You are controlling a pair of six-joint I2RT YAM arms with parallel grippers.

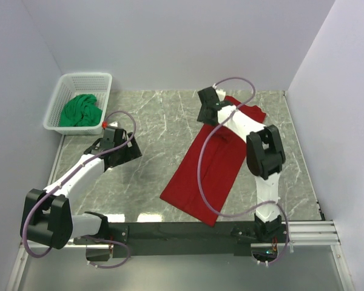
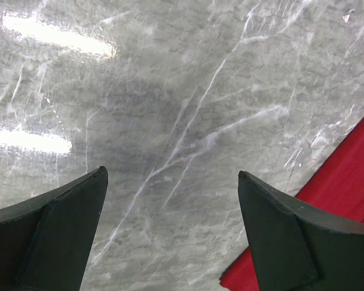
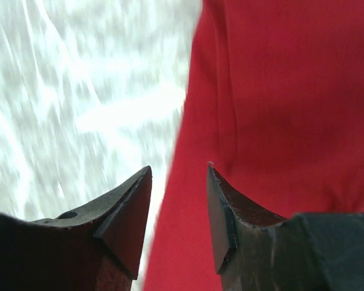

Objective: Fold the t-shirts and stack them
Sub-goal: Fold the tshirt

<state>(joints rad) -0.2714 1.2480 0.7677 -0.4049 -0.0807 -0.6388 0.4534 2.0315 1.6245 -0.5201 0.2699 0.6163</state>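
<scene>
No text, label, brand, number or sign is legible in any view.

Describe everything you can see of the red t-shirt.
The red t-shirt is plain, soft-looking fabric without print, folded lengthwise into a long narrow strip. It lies flat and diagonal on the marbled table. Near its far end the right gripper hangs with jaws apart over one long edge; contact cannot be told. The right arm's cable crosses above it.
</scene>
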